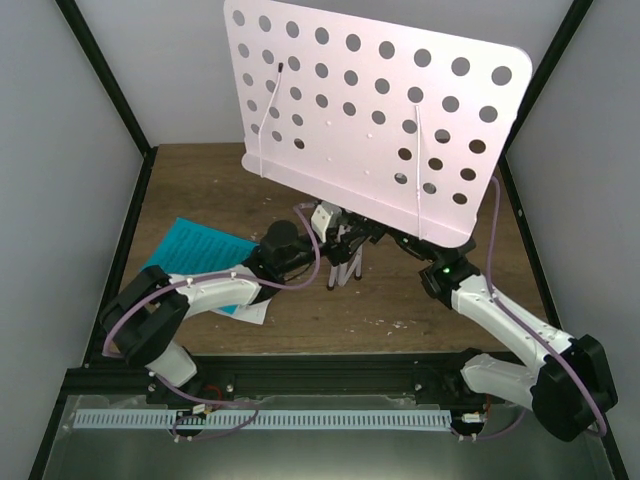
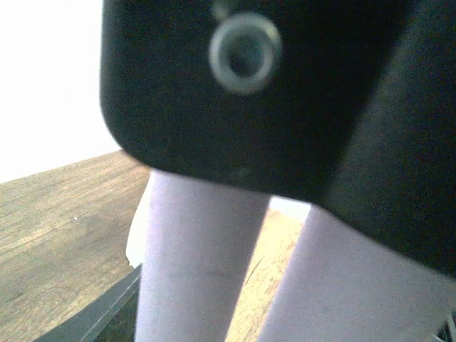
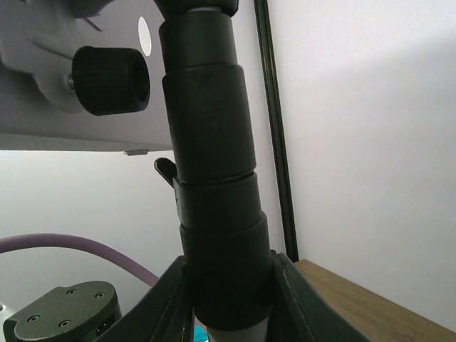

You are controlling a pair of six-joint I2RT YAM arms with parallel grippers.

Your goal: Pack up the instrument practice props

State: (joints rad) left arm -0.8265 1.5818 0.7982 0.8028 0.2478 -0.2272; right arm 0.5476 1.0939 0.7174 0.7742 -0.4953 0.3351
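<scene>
The pale pink music stand [image 1: 380, 110] is upright over the middle of the table, its perforated desk filling the upper part of the top view. My right gripper [image 1: 402, 238] [image 3: 228, 303] is shut on the stand's black post [image 3: 210, 164], one finger on each side of the lower collar. My left gripper [image 1: 338, 258] is at the folded legs [image 2: 199, 263], which fill the left wrist view under a black hub. Its fingers do not show clearly. The teal booklet [image 1: 195, 248] lies flat under my left arm.
Black frame posts [image 1: 110, 90] and pale walls close in the wooden table [image 1: 200, 180] on the left, right and back. A black rail [image 1: 330, 375] runs along the near edge by the arm bases. Purple cables [image 1: 300, 270] loop off both arms.
</scene>
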